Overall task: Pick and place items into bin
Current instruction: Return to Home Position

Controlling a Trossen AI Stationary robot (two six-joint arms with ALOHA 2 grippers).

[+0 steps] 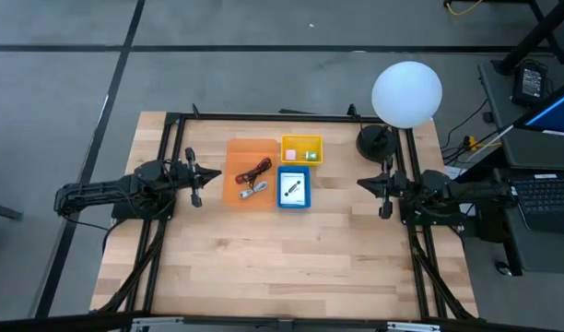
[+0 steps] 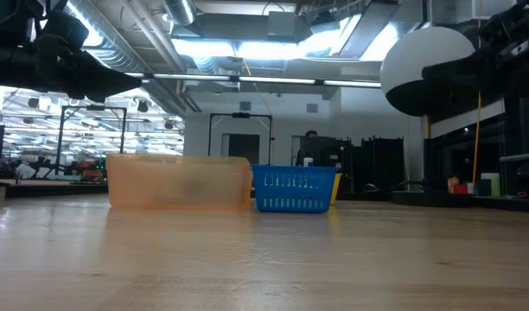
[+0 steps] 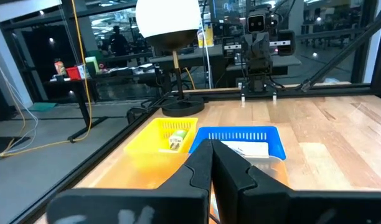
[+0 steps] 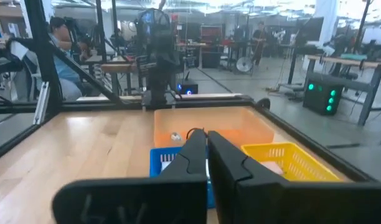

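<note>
One yellow bin [image 2: 336,187], mostly hidden

Robotics lab: exposed ducts [image 2: 130,43], equipment benches [image 4: 340,62].

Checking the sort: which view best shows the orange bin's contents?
The high view: looks straight into the orange bin, red cable and silver cable visible. Low view shows only its wall; right wrist, part of the inside; left wrist, almost nothing.

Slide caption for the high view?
Left gripper and right gripper shut, flanking the bins: cables in orange bin, card in blue bin, small pieces in yellow bin.
</note>
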